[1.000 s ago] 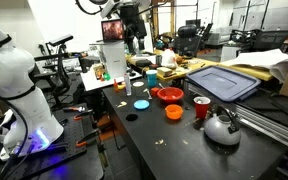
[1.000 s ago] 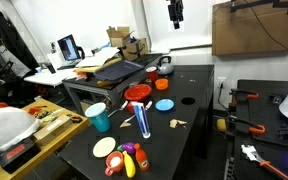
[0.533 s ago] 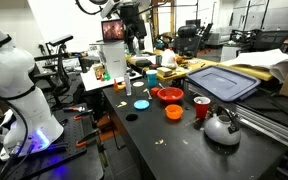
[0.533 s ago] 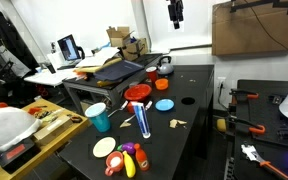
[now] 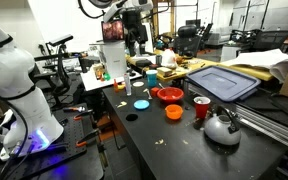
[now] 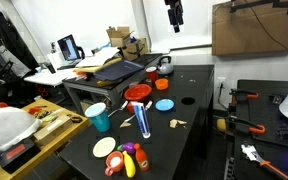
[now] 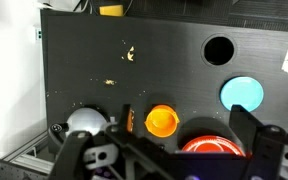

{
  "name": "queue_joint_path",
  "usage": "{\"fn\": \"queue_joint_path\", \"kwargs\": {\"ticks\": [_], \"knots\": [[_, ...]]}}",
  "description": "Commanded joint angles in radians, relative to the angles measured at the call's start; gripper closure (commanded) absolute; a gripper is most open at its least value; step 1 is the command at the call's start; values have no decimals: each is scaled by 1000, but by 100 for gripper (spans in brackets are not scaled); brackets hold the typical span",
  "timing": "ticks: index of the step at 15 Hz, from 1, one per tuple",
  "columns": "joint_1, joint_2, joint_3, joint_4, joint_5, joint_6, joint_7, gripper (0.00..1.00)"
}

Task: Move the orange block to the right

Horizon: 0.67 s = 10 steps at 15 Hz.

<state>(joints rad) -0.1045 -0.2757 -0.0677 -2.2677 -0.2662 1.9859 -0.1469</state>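
I can pick out the small orange block beside the red bowl in both exterior views. My gripper (image 5: 136,40) hangs high above the black table (image 5: 174,140), far from everything on it; it also shows in an exterior view (image 6: 175,18). In the wrist view the gripper (image 7: 164,150) is open and empty, with its fingers spread wide at the bottom edge. Below it lie a small round orange bowl (image 7: 161,121), a red bowl (image 7: 214,147) and a blue disc (image 7: 242,93). An orange-red sliver (image 7: 127,120), probably the red cup (image 5: 201,107), peeks out beside the orange bowl.
A metal kettle (image 5: 222,127) stands near the red cup. A teal cup (image 6: 99,117), a blue and white toothpaste tube (image 6: 144,122) and some toy food (image 6: 119,155) sit at one end of the table. There is a round hole (image 7: 218,49) in the tabletop. Clutter and boxes lie behind.
The arm has shifted very slightly overhead. Nothing on the table has moved.
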Motion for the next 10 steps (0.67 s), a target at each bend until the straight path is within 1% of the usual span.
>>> {"fn": "queue_joint_path", "kwargs": {"ticks": [1, 4, 8, 10], "knots": [[17, 51, -13, 14, 41, 42, -2, 0], [31, 88, -9, 17, 110, 87, 0, 0], [67, 154, 6, 30, 243, 162, -22, 0], [89, 187, 20, 37, 290, 198, -32, 0]]}}
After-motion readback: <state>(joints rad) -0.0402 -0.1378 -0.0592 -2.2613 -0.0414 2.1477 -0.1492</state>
